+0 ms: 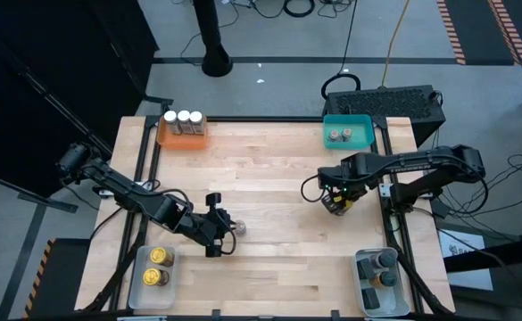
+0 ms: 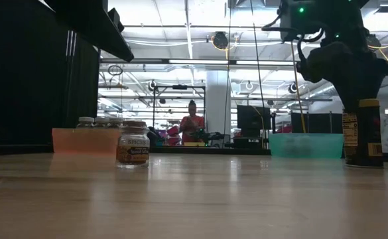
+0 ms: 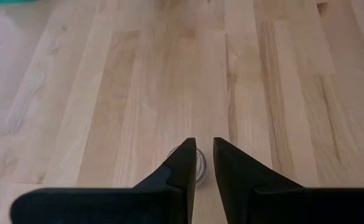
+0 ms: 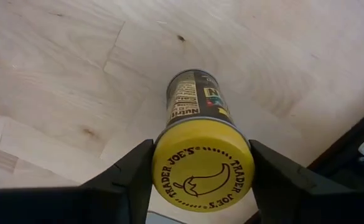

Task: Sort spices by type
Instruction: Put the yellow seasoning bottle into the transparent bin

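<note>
From above, the right gripper point(image 1: 336, 203) hangs over the table's right side, just short of the teal tray point(image 1: 347, 131), its arm stretched in from the right edge. The left gripper point(image 1: 227, 226) reaches toward the middle, beside a small clear jar point(image 1: 239, 226). White-topped jars point(image 1: 183, 118) sit in the orange tray point(image 1: 182, 135), gold-lidded ones point(image 1: 158, 266) in the clear tray point(image 1: 153, 277) at front left, dark ones point(image 1: 383, 267) in the grey bin point(image 1: 381, 282) at front right.

At table height, the dark yellow-lidded jar point(image 2: 363, 133) stands upright on the wood under the right gripper point(image 2: 362, 99).

The left wrist view shows its fingers point(image 3: 186, 163) nearly together, the clear jar's rim point(image 3: 200, 169) just behind them — gripped or only touched, I cannot tell.

The right wrist view shows the fingers point(image 4: 135, 165) on either side of the yellow lid point(image 4: 201, 165), against it or nearly so — the jar appears clamped at the lid.

The risk, as I judge it: a hold this high on a smooth lid could let the jar swing or slip on lifting, and it could then tip and roll across the table.
</note>
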Robot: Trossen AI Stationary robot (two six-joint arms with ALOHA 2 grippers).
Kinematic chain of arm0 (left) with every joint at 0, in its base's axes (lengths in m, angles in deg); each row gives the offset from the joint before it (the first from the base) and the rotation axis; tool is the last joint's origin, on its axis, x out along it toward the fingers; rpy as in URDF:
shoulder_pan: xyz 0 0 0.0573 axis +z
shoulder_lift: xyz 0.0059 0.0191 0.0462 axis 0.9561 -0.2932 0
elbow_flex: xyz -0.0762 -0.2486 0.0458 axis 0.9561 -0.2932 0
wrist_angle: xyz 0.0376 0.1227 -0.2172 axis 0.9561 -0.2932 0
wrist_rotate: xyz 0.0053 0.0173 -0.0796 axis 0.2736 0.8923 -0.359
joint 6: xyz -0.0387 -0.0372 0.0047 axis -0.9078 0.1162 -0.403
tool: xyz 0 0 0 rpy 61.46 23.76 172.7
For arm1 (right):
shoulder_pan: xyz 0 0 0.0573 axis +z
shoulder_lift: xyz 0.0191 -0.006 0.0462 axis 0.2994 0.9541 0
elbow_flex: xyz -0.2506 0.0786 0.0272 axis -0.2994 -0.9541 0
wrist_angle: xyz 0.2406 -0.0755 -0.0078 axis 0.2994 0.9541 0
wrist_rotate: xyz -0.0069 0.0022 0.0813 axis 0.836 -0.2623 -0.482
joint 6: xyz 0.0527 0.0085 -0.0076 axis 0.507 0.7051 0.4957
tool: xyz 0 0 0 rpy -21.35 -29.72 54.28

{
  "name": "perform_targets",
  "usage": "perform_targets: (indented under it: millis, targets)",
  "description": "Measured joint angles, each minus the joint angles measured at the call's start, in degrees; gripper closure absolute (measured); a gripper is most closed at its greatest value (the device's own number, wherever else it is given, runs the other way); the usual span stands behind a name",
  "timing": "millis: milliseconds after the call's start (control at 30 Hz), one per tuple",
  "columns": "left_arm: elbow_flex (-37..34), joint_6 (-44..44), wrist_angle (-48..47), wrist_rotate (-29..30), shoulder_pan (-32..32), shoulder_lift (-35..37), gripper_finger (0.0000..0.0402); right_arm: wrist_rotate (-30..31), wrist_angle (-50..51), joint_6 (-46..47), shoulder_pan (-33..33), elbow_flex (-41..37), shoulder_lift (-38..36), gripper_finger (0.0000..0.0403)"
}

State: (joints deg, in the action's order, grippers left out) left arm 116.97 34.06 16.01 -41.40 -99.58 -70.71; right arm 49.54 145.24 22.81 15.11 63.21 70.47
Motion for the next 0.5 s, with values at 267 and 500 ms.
perform_targets:
  millis: [267,500]
  targets:
    - [0.0,0.0,1.1,0.0,0.0,0.0,0.0338,-2.3,-6.3,0.7,1.1,0.3,0.0,0.0208]
    - [0.0,2.0,6.1,3.1,0.0,0.0,0.0338,-3.4,-24.5,4.6,6.1,1.3,0.5,0.0208]
